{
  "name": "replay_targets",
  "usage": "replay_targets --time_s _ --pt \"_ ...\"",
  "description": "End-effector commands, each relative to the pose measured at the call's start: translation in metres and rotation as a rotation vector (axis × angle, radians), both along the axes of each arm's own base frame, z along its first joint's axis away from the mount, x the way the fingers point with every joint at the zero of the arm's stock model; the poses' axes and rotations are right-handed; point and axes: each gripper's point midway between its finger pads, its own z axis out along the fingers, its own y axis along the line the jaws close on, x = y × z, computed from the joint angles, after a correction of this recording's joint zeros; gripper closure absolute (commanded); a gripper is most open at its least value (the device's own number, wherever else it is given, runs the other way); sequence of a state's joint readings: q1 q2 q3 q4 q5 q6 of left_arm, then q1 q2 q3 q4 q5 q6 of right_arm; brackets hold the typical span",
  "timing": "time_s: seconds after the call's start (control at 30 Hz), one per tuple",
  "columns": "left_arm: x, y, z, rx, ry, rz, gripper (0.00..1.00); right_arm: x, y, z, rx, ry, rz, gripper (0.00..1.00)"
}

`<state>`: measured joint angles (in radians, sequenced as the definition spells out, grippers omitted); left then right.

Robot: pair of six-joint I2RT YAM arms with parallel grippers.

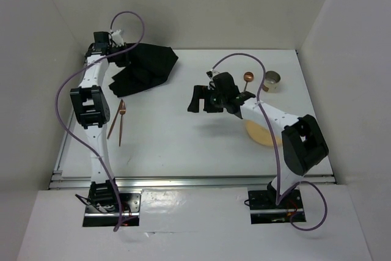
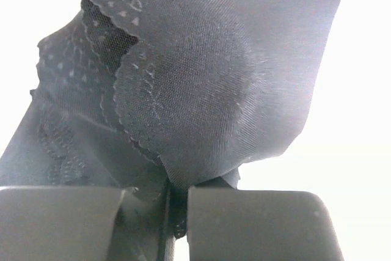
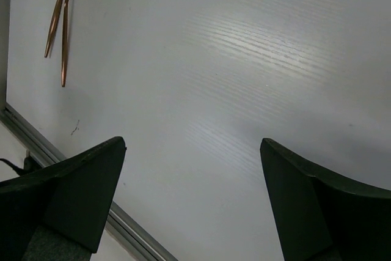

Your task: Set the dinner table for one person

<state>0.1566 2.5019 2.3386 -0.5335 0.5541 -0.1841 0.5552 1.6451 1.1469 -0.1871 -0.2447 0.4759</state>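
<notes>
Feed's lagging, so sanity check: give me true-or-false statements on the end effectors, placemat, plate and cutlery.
The left end effector is shut on the crumpled black cloth placemat. True.
The right end effector grips a copper spoon. False: it is open and empty above the white rectangular tabletop.
The round tan plate sits on the placemat. False: it lies on the tabletop's right side, apart from it.
Two slim copper-coloured utensils lie on the tabletop's left side. True.

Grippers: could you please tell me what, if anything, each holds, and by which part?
The left gripper pinches a bunched fold of the black placemat near its edge; the right gripper is open and holds nothing.
</notes>
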Motion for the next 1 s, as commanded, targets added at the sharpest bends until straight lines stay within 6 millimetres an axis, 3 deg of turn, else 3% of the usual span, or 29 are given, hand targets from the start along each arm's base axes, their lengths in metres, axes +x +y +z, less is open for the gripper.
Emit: replay_targets --time_s 0.0,0.03,0.07,0.13,0.17,0.23,0.27,0.3,0.33,0.37,0.47,0.5,0.57,0.6,0.7,0.8,0.9,0.97 --pt "-0.029 -0.050 0.144 0.019 -0.289 -0.221 1.00 -0.004 -0.014 0.018 0.013 -0.031 -0.067 0.01" --pt "-0.039 -0.060 0.157 0.041 -0.311 -0.266 1.00 -0.006 -0.017 0.017 0.008 -0.033 -0.075 0.01" --pt "-0.059 -0.082 0.179 0.062 -0.345 -0.330 1.00 -0.012 -0.023 0.017 0.008 -0.030 -0.092 0.01" --pt "-0.087 -0.103 0.199 0.116 -0.411 -0.458 1.00 -0.017 -0.028 0.019 0.013 -0.033 -0.111 0.01" --pt "-0.119 -0.121 0.220 0.100 -0.425 -0.535 1.00 -0.024 -0.034 0.024 0.027 -0.039 -0.128 0.01" --pt "-0.149 -0.133 0.239 0.126 -0.486 -0.627 1.00 -0.026 -0.042 0.031 0.051 -0.051 -0.166 0.01" --pt "-0.164 -0.134 0.232 0.116 -0.453 -0.649 1.00 -0.032 -0.045 0.040 0.077 -0.074 -0.172 0.01" --pt "-0.186 -0.136 0.250 0.157 -0.517 -0.683 1.00 -0.033 -0.048 0.044 0.100 -0.082 -0.177 0.01" --pt "-0.196 -0.140 0.250 0.182 -0.519 -0.698 1.00 -0.033 -0.053 0.048 0.118 -0.092 -0.181 0.01" --pt "-0.203 -0.135 0.228 0.220 -0.455 -0.683 1.00 -0.036 -0.056 0.054 0.154 -0.104 -0.184 0.01" --pt "-0.230 -0.126 0.226 0.321 -0.478 -0.684 1.00 -0.038 -0.057 0.063 0.218 -0.106 -0.154 0.01" --pt "-0.238 -0.119 0.202 0.338 -0.406 -0.669 1.00 -0.041 -0.057 0.059 0.207 -0.113 -0.132 0.01" --pt "-0.249 -0.113 0.199 0.369 -0.409 -0.656 1.00 -0.038 -0.061 0.053 0.176 -0.114 -0.125 0.01" --pt "-0.255 -0.112 0.182 0.364 -0.363 -0.658 1.00 -0.036 -0.061 0.045 0.149 -0.101 -0.115 0.01" --pt "-0.262 -0.107 0.163 0.361 -0.300 -0.635 1.00 -0.041 -0.057 0.030 0.079 -0.122 0.015 0.01" --pt "-0.274 -0.107 0.131 0.344 -0.195 -0.635 1.00 -0.057 -0.054 -0.004 -0.012 -0.082 0.140 0.01" --pt "-0.275 -0.106 0.111 0.326 -0.118 -0.629 1.00 -0.080 -0.041 -0.014 -0.059 -0.100 0.276 0.01" --pt "-0.274 -0.103 0.099 0.329 -0.076 -0.617 1.00 -0.100 -0.029 -0.007 -0.051 -0.146 0.376 0.01"
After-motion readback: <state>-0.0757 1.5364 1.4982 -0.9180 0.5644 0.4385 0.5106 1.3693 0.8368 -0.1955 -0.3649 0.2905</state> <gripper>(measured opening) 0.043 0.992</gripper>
